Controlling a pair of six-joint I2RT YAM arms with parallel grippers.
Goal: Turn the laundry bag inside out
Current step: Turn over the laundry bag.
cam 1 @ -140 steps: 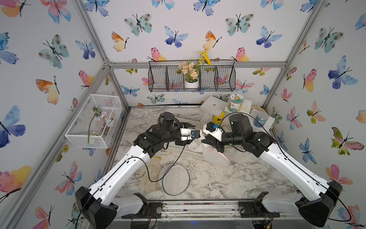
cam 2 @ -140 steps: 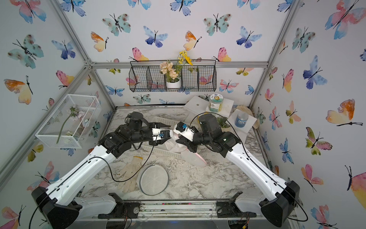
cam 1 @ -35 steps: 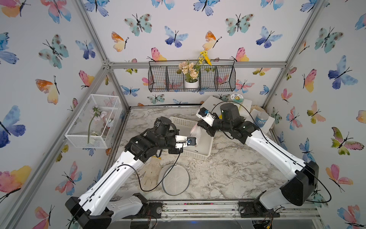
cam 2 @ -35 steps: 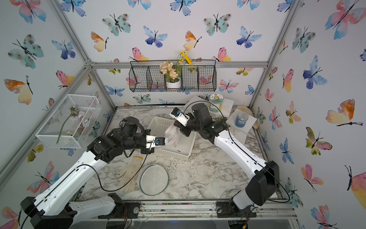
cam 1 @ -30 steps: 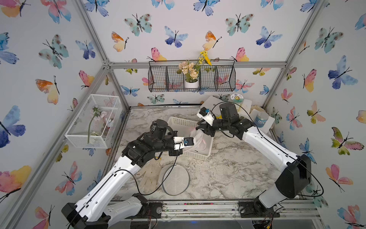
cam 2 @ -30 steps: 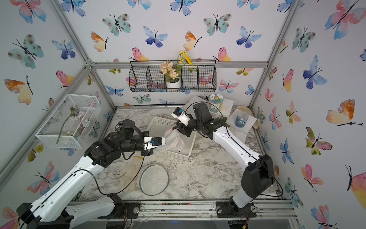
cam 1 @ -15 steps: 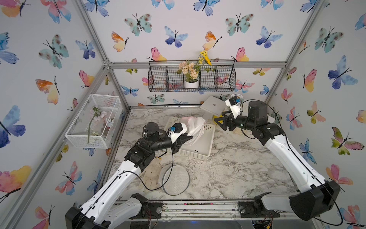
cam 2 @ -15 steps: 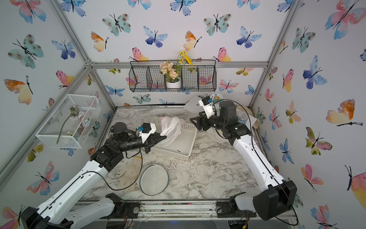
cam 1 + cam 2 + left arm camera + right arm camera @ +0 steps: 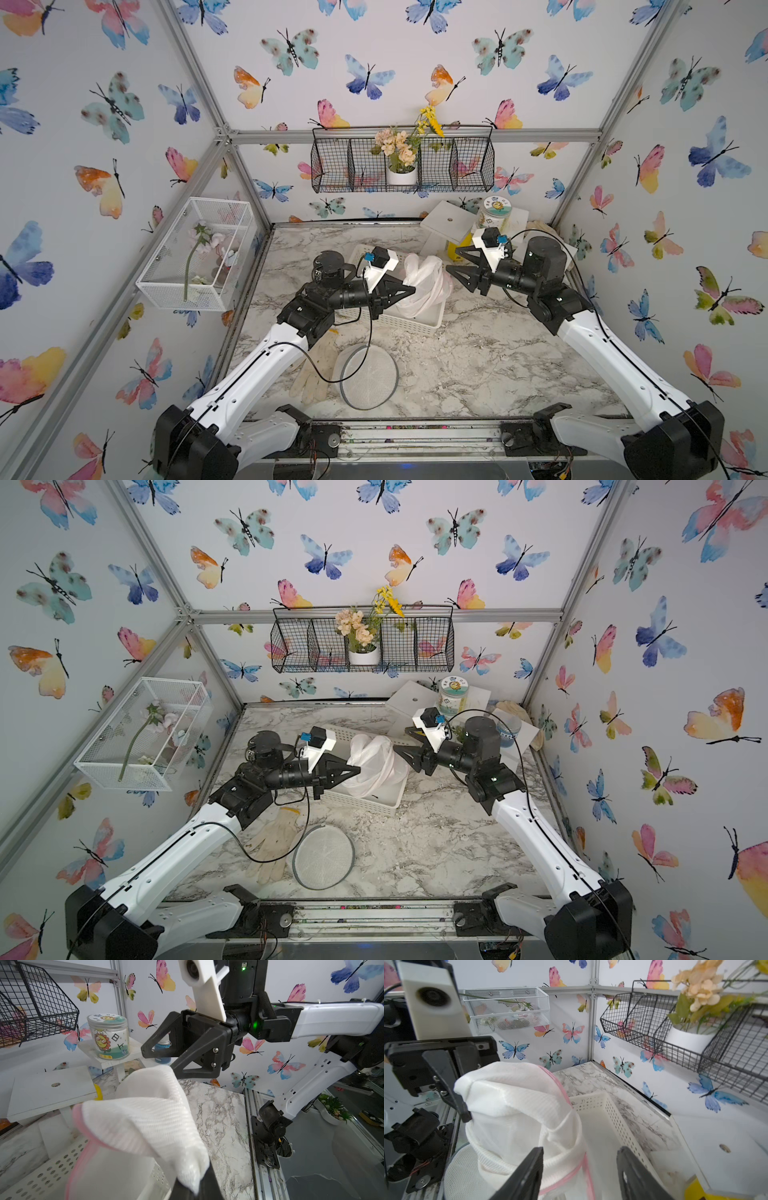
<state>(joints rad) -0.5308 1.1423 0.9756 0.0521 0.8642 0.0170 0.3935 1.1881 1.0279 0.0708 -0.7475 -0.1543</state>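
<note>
Two claws facing each other above a marble table (image 9: 478,365). Left gripper (image 9: 410,289) clenched on a fold of the white mesh laundry bag (image 9: 424,282), holding it up over a white perforated basket (image 9: 417,326). Right gripper (image 9: 452,259) spread wide, grasping nothing, tips just right of the bag. Nearer, flat on the table: a work glove (image 9: 314,374) beside a round mesh disc (image 9: 370,376). Far right, behind the right gripper: a sunflower jar (image 9: 494,212). Bag pink-trimmed, between both claws, lower end hanging down into the basket.
</note>
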